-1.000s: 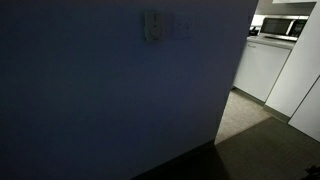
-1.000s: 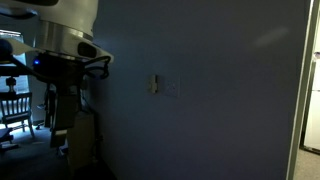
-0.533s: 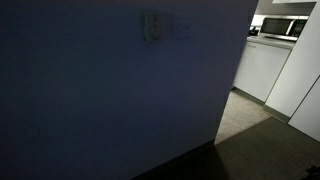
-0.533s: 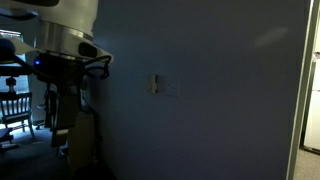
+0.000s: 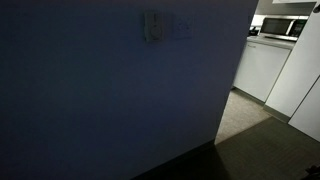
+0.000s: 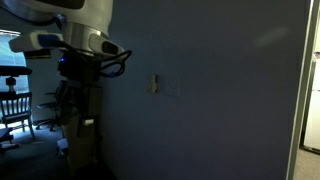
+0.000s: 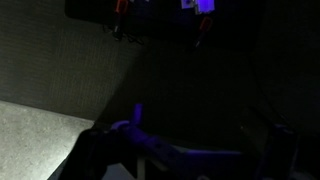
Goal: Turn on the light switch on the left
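Note:
The room is dark. A light switch (image 5: 153, 27) sits high on the dark wall, with a second plate (image 5: 182, 27) just to its right. In an exterior view the same switch (image 6: 154, 84) shows at mid-height on the wall. The robot arm (image 6: 88, 45) stands at the left, clear of the wall, with my gripper (image 6: 84, 122) hanging below it, apart from the switch. The wrist view is nearly black; blue-lit shapes of the gripper (image 7: 190, 155) show at the bottom, and its jaws cannot be made out.
A doorway at the right of the wall opens onto a lit kitchen with white cabinets (image 5: 262, 66) and a microwave (image 5: 281, 28). A chair (image 6: 12, 106) stands by a bright window behind the arm. A white door frame (image 6: 303, 90) borders the wall.
The arm has swung to the right, toward the wall and the switch. The wall and switches look the same.

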